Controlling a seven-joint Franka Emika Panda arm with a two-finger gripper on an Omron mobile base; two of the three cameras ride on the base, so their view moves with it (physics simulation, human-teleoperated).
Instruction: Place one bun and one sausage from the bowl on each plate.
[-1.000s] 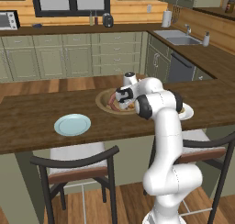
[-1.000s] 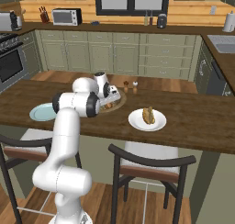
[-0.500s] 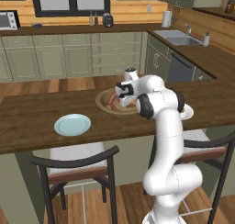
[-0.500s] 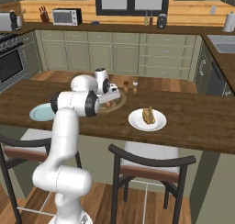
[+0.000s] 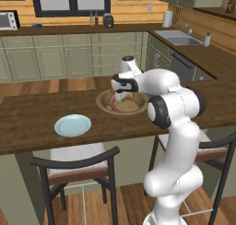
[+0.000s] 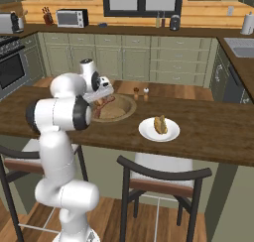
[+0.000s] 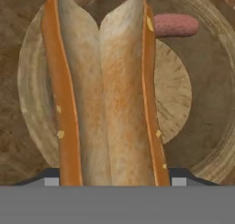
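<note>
light blue round plate (image 5: pixel 73 125) seen bare at the left of the dark wooden table (image 5: pixel 27 122) | pincer (image 5: pixel 120 96) raised above the wide tan wooden bowl (image 5: pixel 102 102), closed around a split golden-orange bun (image 7: pixel 108 94) | reddish-brown sausage (image 7: pixel 175 25) lying in the bowl beyond | white round plate (image 6: pixel 149 132) at right carrying a second bun (image 6: pixel 160 124)

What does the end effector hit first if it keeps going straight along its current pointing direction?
The bun, right ahead between the jaws, so likely already contacted. Beyond it lies the bowl floor; exact depth unclear.
</note>
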